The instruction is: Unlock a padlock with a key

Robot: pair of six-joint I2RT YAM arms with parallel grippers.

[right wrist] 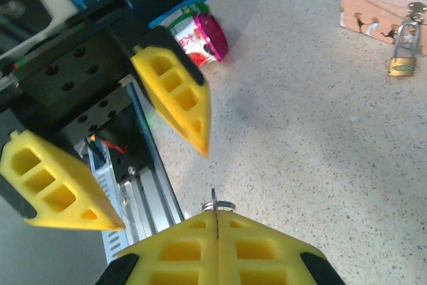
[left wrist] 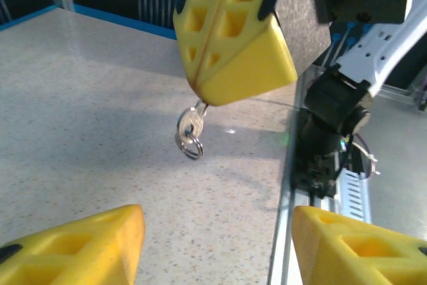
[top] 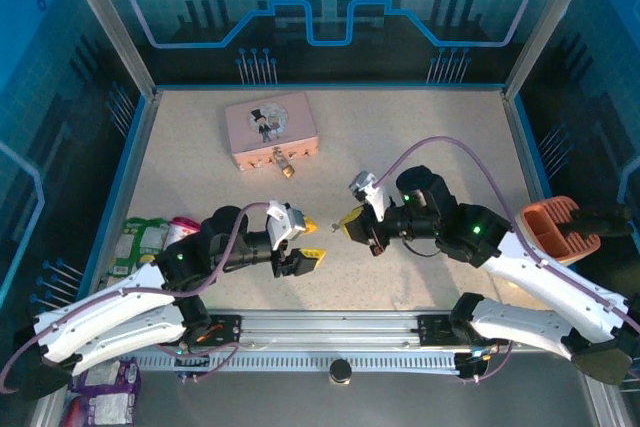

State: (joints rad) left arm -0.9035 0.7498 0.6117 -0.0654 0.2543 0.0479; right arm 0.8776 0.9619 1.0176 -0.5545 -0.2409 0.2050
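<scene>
Along the table's [top: 430,117] left edge:
- Crumpled snack packets [top: 143,244], with a small tub with a pink-red lid [top: 183,230] just beside them, both close to the left arm.
- Pink tin [top: 270,130] with a cartoon couple on its lid, lying flat, left of centre toward the back.
- The padlock [top: 286,165], brass body with a silver shackle, is at the tin's near wall with the shackle end toward the tin. I cannot tell whether it is hooked to the tin. It is well apart from both grippers.
- Left gripper [top: 311,245]: at front centre, with its yellow fingers [right wrist: 175,97] spread wide and nothing between them. It points at the right gripper.
- The key [left wrist: 191,122] is pinched at one end in the right gripper's tips. It hangs above the tabletop with a small split ring [left wrist: 191,145] dangling from it, just beyond the left gripper's spread fingers.
- Right gripper [top: 349,225]: clenched tight on the key and facing the left gripper, tip near tip.
- Orange plastic piece [top: 555,227], at the table's right edge.
</scene>
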